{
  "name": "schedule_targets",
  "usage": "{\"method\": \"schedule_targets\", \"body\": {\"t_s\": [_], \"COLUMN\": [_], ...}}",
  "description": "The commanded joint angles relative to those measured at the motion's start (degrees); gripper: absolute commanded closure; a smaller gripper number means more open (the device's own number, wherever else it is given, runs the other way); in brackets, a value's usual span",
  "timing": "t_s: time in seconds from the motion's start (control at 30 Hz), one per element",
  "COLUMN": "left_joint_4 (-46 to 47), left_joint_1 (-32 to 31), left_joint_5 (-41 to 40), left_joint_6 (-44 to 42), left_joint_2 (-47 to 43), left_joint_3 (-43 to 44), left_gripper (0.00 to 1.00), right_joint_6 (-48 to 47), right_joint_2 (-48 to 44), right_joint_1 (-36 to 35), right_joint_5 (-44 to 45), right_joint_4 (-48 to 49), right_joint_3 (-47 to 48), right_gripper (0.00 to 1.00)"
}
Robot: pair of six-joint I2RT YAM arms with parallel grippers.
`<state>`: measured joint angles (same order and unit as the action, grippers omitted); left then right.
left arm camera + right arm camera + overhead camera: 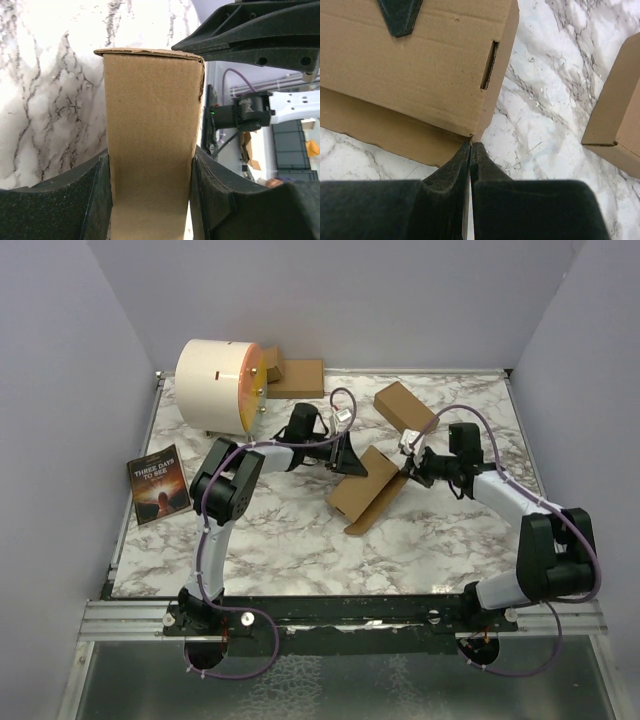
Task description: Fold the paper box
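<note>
The brown paper box (pixel 365 490) lies partly folded in the middle of the marble table. My left gripper (pixel 349 456) is at its far left side. In the left wrist view its two fingers (pixel 75 200) press on either side of an upright cardboard panel (pixel 150 125), shut on it. My right gripper (pixel 407 470) is at the box's right corner. In the right wrist view its jaws (pixel 471 147) are pinched together on a thin cardboard edge at the corner of the box (pixel 420 65), beside a slot (pixel 488 65).
A second folded brown box (pixel 405 405) lies behind the right gripper and shows in the right wrist view (pixel 620 115). Flat cardboard (pixel 300 378) and a white cylinder (pixel 215 385) stand at the back left. A book (pixel 158 485) lies at the left edge.
</note>
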<state>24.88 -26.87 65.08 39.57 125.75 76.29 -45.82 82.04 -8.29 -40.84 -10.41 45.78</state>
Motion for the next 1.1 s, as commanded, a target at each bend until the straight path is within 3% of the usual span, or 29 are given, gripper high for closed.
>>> {"method": "schedule_targets", "body": {"t_s": [0.0,0.27,0.5,0.8,0.93,1.07], "left_joint_4": [-22.8,-40.14,-49.0,-56.8,-58.18,-58.56], "left_joint_1": [-0.78,-2.06,-3.6,-5.21,-5.38,-5.38], "left_joint_5": [-10.74,-18.61,-25.62,-34.58,-37.27,-39.28], "left_joint_6": [-14.97,-22.17,-25.14,-28.56,-28.86,-28.32], "left_joint_2": [-2.2,-1.02,-0.31,1.49,1.56,1.53], "left_joint_3": [6.29,14.78,20.02,25.61,26.3,26.08], "left_gripper": [0.82,0.82,0.82,0.82,0.82,0.82], "right_joint_6": [4.65,6.95,7.18,5.76,6.33,6.81], "right_joint_2": [2.92,6.29,8.55,5.62,2.68,0.55], "right_joint_1": [-0.93,-0.89,-0.83,0.82,0.9,0.83], "right_joint_5": [0.2,1.5,2.34,0.31,-4.19,-14.77], "right_joint_4": [2.06,2.11,-2.34,-8.88,-11.1,-11.67], "right_joint_3": [0.6,0.8,2.85,4.45,4.58,3.74], "right_gripper": [0.99,0.96,0.91,0.73,0.67,0.63]}}
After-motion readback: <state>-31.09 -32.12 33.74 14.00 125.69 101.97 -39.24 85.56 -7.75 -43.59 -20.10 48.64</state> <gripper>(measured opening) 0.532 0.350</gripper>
